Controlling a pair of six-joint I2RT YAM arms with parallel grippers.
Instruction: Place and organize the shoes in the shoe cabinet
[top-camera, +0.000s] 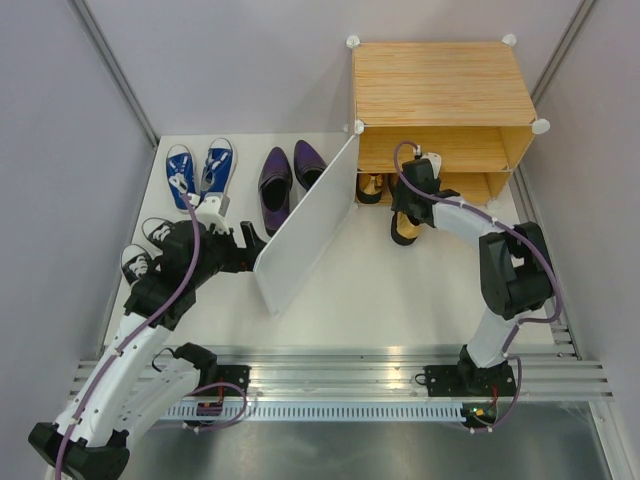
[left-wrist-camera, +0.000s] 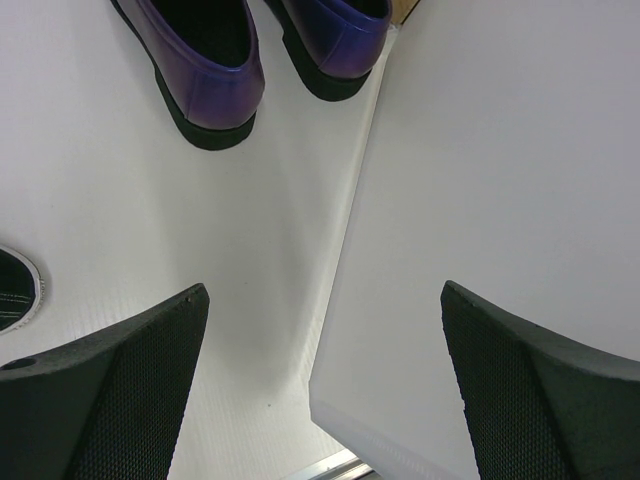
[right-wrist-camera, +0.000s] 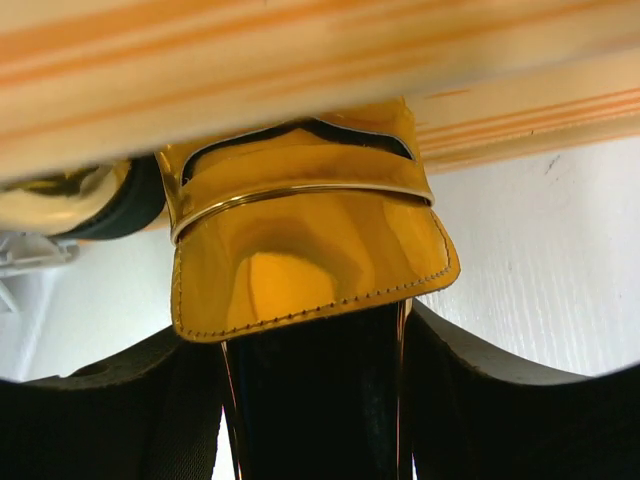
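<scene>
Right gripper (right-wrist-camera: 315, 400) pinches a shiny gold shoe (right-wrist-camera: 310, 250) by its rear, toe at the lower opening of the shoe cabinet (top-camera: 440, 80); left gripper (left-wrist-camera: 325, 370) gapes fully, empty, beside the white door panel (left-wrist-camera: 500, 150).

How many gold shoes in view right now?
2: first gold shoe sits left on the cabinet lower shelf; second gold shoe is in the right claw, toe just inside that shelf. More could hide deeper inside.

A white tabletop (top-camera: 400, 300) is enclosed by pale grey walls (top-camera: 250, 60) with slanted metal struts (top-camera: 113, 65) in the corners. A ribbed aluminium rail (top-camera: 340, 372) runs along its near edge.
</scene>
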